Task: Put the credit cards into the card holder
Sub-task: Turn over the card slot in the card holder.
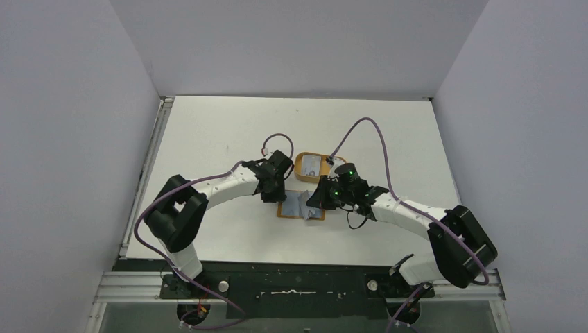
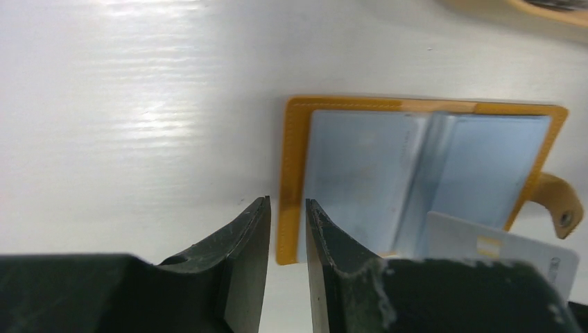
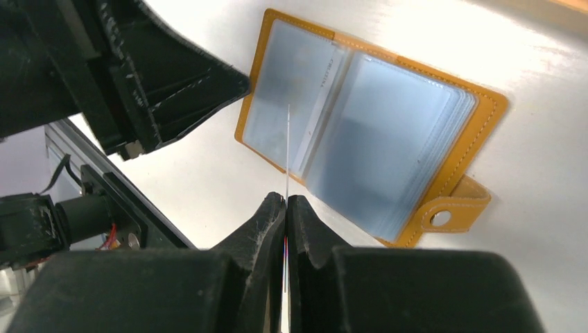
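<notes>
Left claw (image 2: pixel 286 202) is sitting nearly shut at the left edge of the open card holder (image 2: pixel 295 173) on the tabletop (image 2: pixel 139 139) — can't tell if it's pinching — while the right claw (image 3: pixel 286 201) is clamping a thin, stiff, probably slick credit card (image 2: pixel 499 250) by its rear end over the floppy-looking sleeves (image 3: pixel 388 139).

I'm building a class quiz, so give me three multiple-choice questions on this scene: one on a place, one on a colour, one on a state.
1. The card in the right jaws is: A over the card holder; B in the tray; C under the table.
2. The card holder's cover is: A black; B tan-orange; C green.
3. The card holder is: A open flat; B snapped shut; C standing upright.
Answers: A, it hangs edge-on above the holder; B, the orange border shows; A, both clear pages lie spread.
</notes>
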